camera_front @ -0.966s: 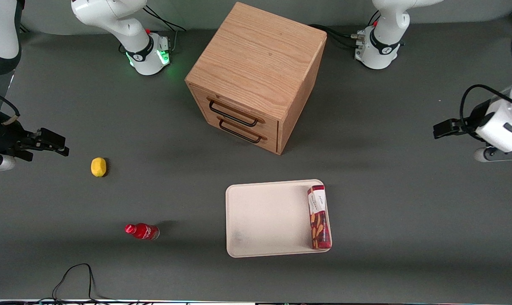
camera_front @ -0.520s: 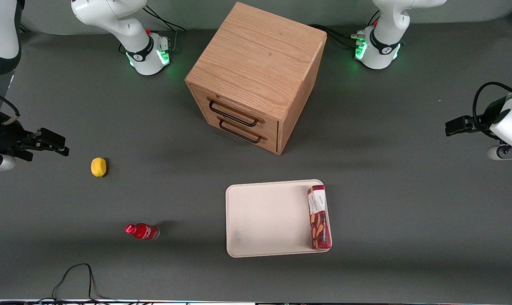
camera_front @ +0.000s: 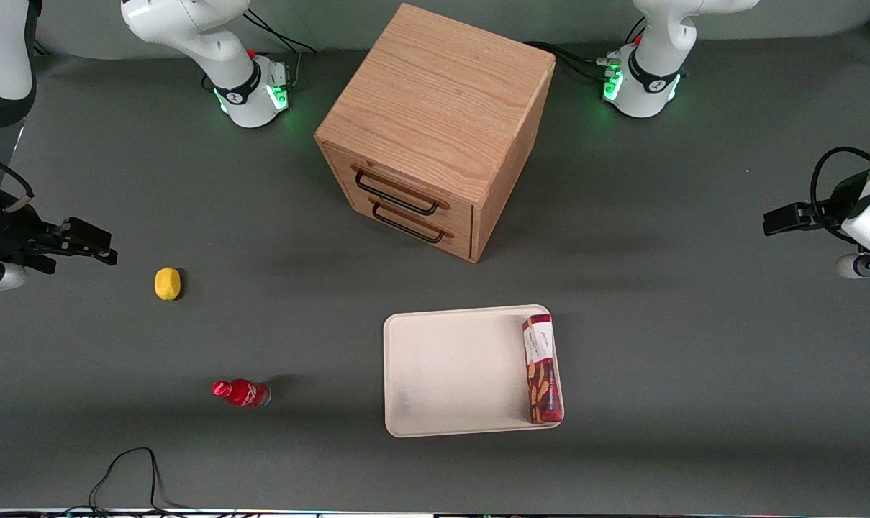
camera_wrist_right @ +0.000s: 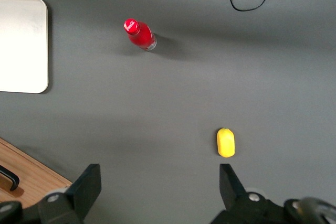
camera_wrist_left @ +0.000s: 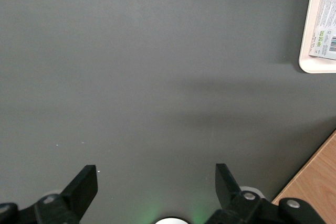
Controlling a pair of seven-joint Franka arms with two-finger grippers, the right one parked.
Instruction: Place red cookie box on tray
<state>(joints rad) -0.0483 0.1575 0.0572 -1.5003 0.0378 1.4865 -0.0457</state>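
Fingers (camera_wrist_left: 84, 184) apart, nothing between them; dark, wedge-shaped, blunt-tipped. Gripper (camera_wrist_left: 156, 178) hangs over bare grey tabletop (camera_wrist_left: 157, 77), well apart from the tray, at the working arm's end; in the front view it shows as a black block (camera_front: 787, 218) beside the white wrist.

Tabletop: matte dark grey, looks like a mat, no gloss.

Tray (camera_front: 449, 374): flat, cream-white, rounded corners, low raised rim, smooth and probably hard plastic. One corner of it (camera_wrist_left: 310, 51) shows in the wrist view.

Box (camera_front: 542, 368): long, slim, dark red cardboard, white label end toward the cabinet, golden stick pictures along the face. Lies flat inside the tray, right along the short rim nearest the working arm, running almost the full length of that side. A printed end of it (camera_wrist_left: 326, 30) shows at the tray corner in the wrist view. Judged from this, the placing looks done.

Handling, as a judgement: light, stiff enough along its length but thin-walled, so it would dent under a hard squeeze; printed card, likely a little slick. Best hold would be across the narrow width near mid-length, to keep it from tipping.

Others: wooden two-drawer cabinet (camera_front: 435, 129), oak grain, black wire handles, farther from the camera than the tray. Red bottle (camera_front: 242, 393) and yellow lemon-like thing (camera_front: 167, 283) toward the parked arm's end.
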